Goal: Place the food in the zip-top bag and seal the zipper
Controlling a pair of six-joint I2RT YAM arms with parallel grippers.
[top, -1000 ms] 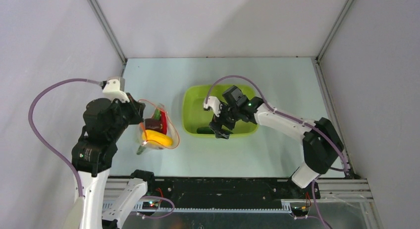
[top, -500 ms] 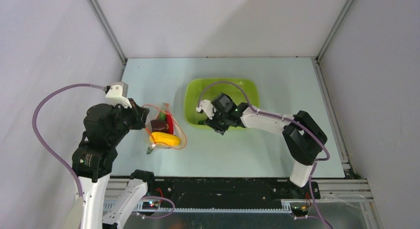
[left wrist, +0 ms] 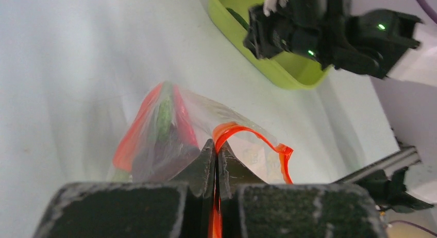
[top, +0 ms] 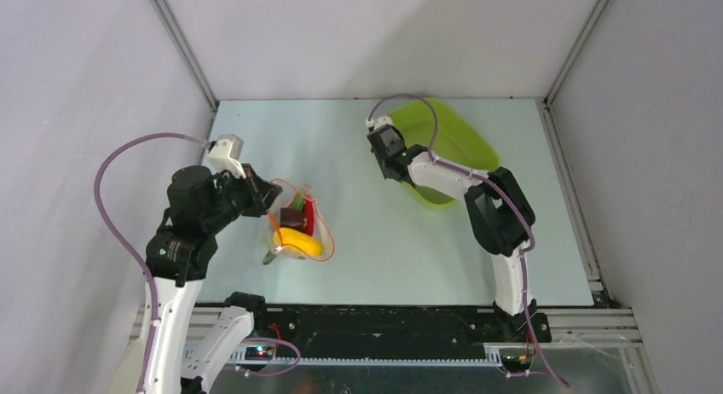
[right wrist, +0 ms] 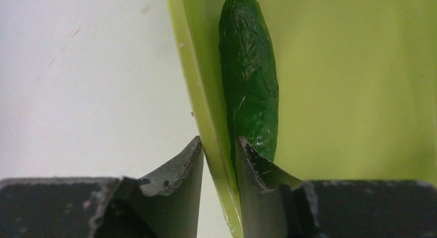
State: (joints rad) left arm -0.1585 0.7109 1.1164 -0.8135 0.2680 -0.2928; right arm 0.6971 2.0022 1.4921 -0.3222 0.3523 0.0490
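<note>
The clear zip-top bag (top: pixel 300 230) hangs open at the left. Inside it are a long yellow piece of food, a dark maroon ball (top: pixel 292 217), a red chili (top: pixel 311 215) and something green (left wrist: pixel 165 114). My left gripper (left wrist: pixel 216 144) is shut on the bag's orange-red zipper (left wrist: pixel 253 133), which curls away from the fingers as an open loop. My right gripper (right wrist: pixel 219 142) is shut on the side wall of the lime-green tray (right wrist: pixel 203 104), one finger outside and one inside. A green cucumber (right wrist: pixel 250 78) lies inside the tray against that wall, touching the inner finger.
The lime-green tray (top: pixel 452 138) is tilted up at the back right of the table, near the back wall. My right arm's elbow (top: pixel 499 211) stands just in front of it. Grey walls close in the table on three sides.
My right gripper has closed on the tray's wall and swung the tray from the table's middle toward the back right, tilting it. My left gripper carried the bag slightly rightward.
</note>
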